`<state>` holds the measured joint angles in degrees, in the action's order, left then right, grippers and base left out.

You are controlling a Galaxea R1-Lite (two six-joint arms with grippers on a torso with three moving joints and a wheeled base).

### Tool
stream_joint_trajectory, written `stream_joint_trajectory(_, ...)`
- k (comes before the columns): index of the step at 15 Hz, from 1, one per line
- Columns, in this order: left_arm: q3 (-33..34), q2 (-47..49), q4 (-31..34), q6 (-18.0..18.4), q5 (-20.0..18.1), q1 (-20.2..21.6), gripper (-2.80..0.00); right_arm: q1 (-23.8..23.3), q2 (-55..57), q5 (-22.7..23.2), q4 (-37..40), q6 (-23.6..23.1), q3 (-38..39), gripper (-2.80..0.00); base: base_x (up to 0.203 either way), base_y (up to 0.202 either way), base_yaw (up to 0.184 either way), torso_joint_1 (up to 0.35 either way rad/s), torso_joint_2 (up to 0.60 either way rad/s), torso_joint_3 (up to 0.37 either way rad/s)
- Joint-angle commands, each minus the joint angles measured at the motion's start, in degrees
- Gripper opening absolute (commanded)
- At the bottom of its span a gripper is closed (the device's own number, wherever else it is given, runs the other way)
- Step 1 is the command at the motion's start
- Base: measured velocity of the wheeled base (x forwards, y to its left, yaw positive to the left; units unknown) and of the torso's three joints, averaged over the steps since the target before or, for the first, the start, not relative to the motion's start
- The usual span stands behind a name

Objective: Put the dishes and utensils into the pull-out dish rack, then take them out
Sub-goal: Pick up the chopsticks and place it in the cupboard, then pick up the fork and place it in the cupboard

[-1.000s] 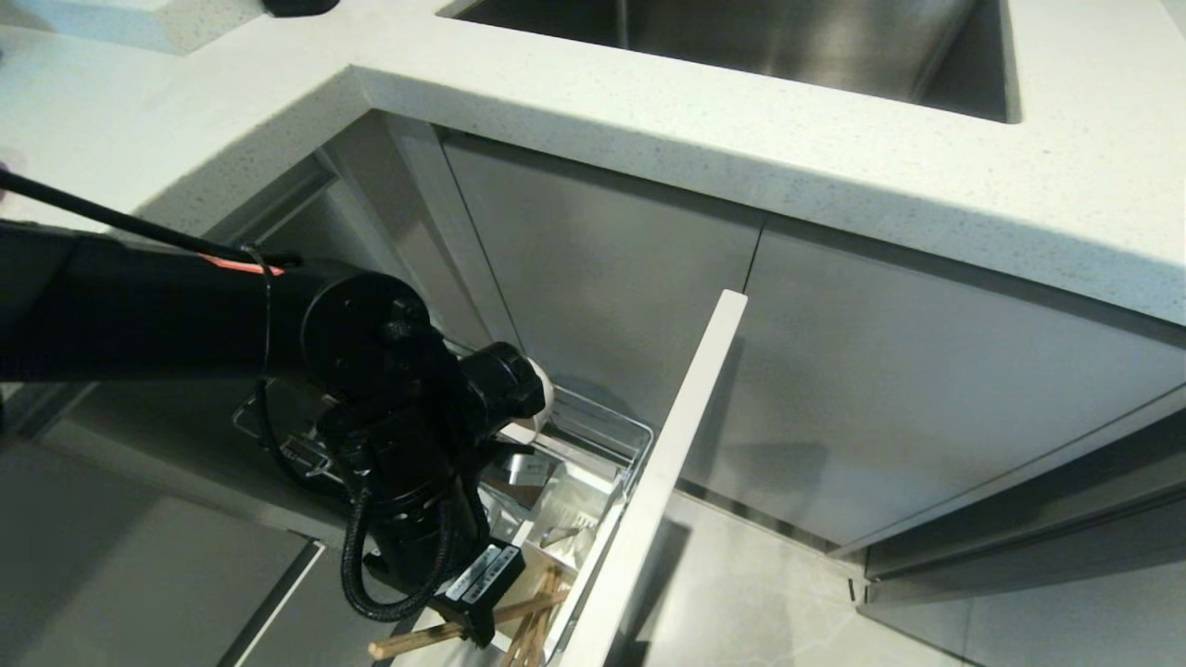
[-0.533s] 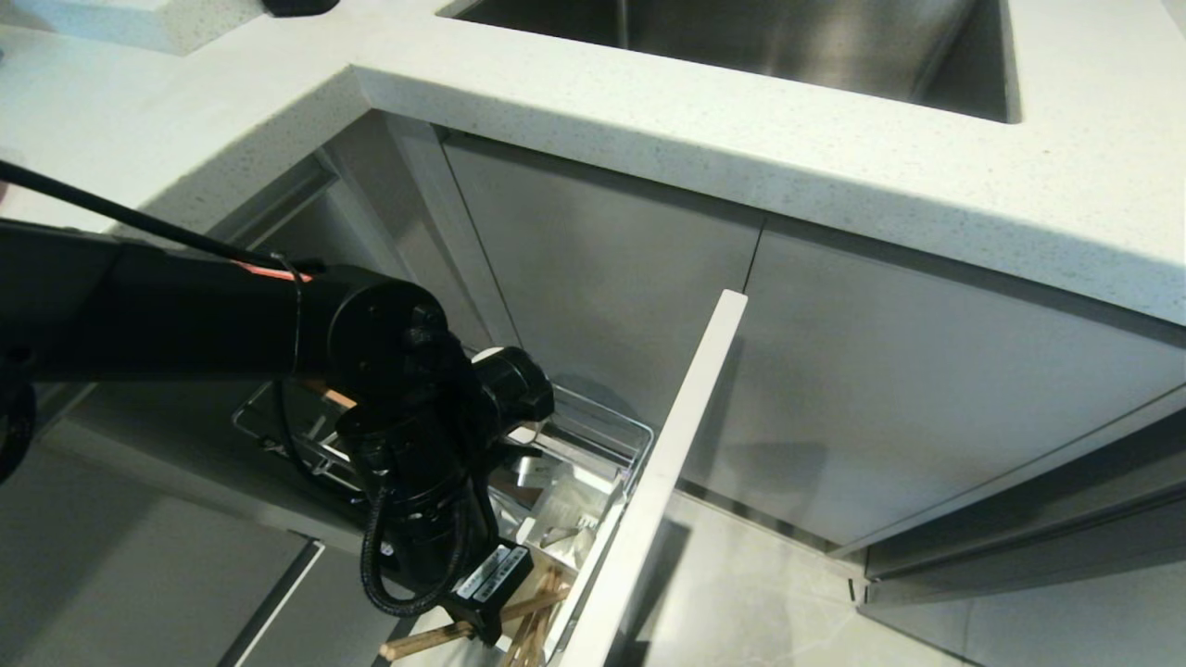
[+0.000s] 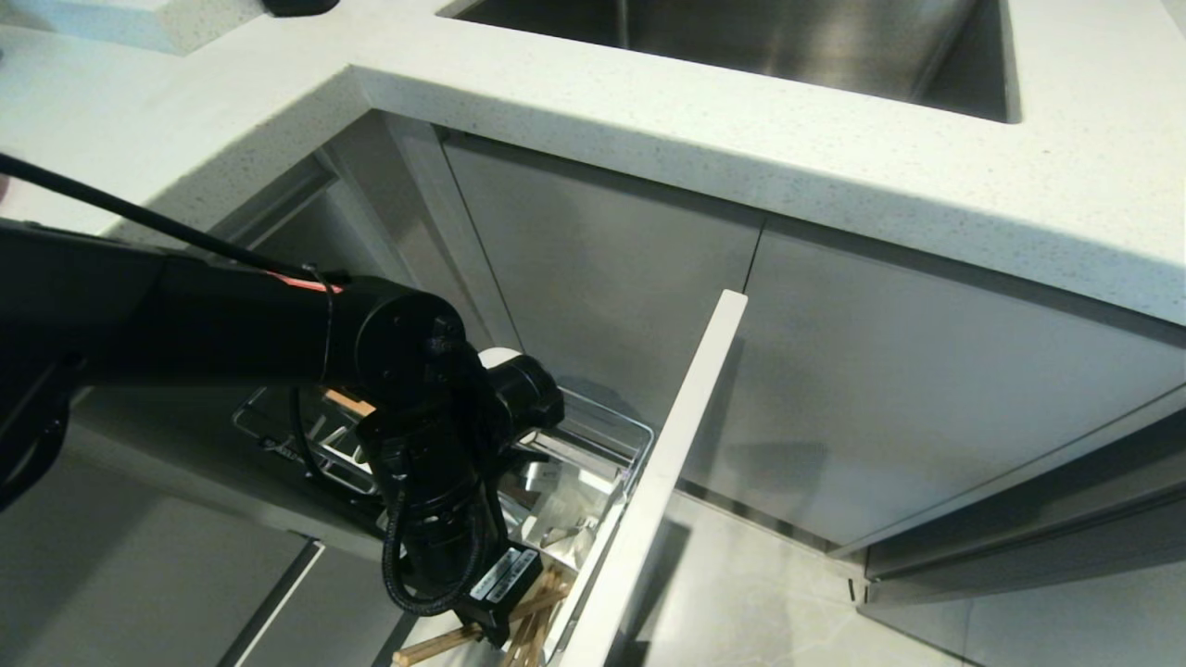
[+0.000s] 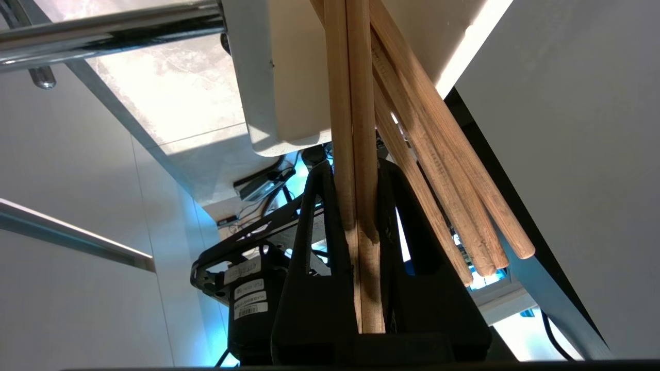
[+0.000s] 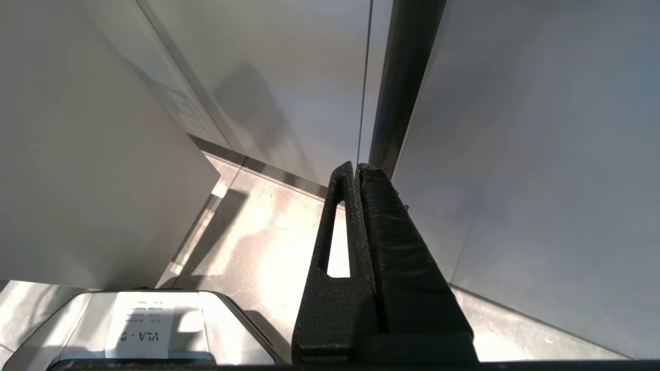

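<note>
A pair of light wooden chopsticks (image 4: 356, 154), smooth, round and pale tan with fine grain, lies side by side and is pinched between the two black fingers of the left pincer (image 4: 361, 206). In the left wrist view four more wooden sticks (image 4: 443, 170) fan out just beside the held pair, toward four o'clock, their blunt rounded ends free. All the sticks run up past the rack's pale front panel (image 4: 289, 103) at twelve o'clock, with a chrome rail (image 4: 113, 28) at ten o'clock. In the head view the black left arm (image 3: 213, 320) reaches down at eight o'clock into the pull-out dish rack (image 3: 602, 435), a chrome wire basket behind a pale front panel (image 3: 667, 472); stick ends show at six o'clock. One white speckled countertop (image 3: 741, 120) spans the top, holding one steel sink (image 3: 741, 37). The right pincer (image 5: 358, 172) hangs over the floor with its fingers pressed together, gripping nothing.
</note>
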<state>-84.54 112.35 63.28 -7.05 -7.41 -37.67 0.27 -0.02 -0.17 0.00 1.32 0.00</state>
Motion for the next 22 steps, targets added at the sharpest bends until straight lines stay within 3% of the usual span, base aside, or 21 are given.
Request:
stream_joint_trajectory(1, 0.0, 0.1, 0.4, -0.1, -0.1, 0.0, -2.8, 0.0, 0.0, 0.0, 0.0, 0.0, 0.1, -2.8, 0.0, 0.0, 0.0, 0.0, 0.0, 0.0)
stream_joint_trajectory(5, 0.0, 0.1, 0.4, 0.0, 0.0, -0.2, -2.8, 0.1, 0.0, 0.0, 0.0, 0.0, 0.1, -2.8, 0.0, 0.0, 0.0, 0.0, 0.0, 0.0)
stream_joint_trajectory(6, 0.0, 0.1, 0.4, 0.0, 0.0, -0.2, 0.0, 0.0, 0.0, 0.0, 0.0, 0.0, 0.1, -2.8, 0.0, 0.0, 0.0, 0.0, 0.0, 0.0)
stream_joint_trajectory(14, -0.5, -0.5, 0.4, -1.2, 0.2, -0.5, 0.0, 0.0, 0.0, 0.0, 0.0, 0.0, 0.1, -2.8, 0.0, 0.0, 0.0, 0.0, 0.0, 0.0)
stream_joint_trajectory(22, -0.5, -7.0, 0.4, -1.7, 0.6, -0.5, 0.0, 0.0, 0.0, 0.0, 0.0, 0.0, 0.1, -2.8, 0.0, 0.0, 0.0, 0.0, 0.0, 0.0)
